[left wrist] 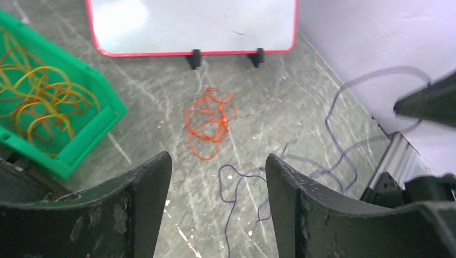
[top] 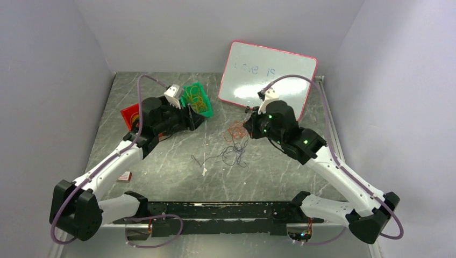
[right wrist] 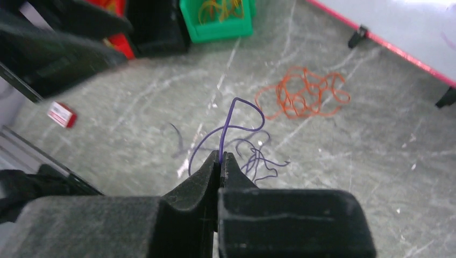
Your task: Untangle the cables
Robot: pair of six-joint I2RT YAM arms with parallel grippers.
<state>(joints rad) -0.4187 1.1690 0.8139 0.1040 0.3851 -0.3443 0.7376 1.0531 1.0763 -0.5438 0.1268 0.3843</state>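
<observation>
Grey marbled bench (top: 161, 166): we note the right gripper (right wrist: 221, 157) pinched shut on the dark cable (right wrist: 231, 107), whose loose length runs away from the whiteboard (top: 269, 70). The orange cable (right wrist: 301, 99) lies nearer the whiteboard. The left gripper (left wrist: 216, 158) gapes empty, farther off.

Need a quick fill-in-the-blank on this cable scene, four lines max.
1. The right tool is ___ on the purple cable.
2. The left tool is ___ and holds nothing.
3. The yellow cables lie in the ___ bin.
4. The orange cable lies near the feet of the ___.
Missing words: shut; open; green; whiteboard.
</observation>
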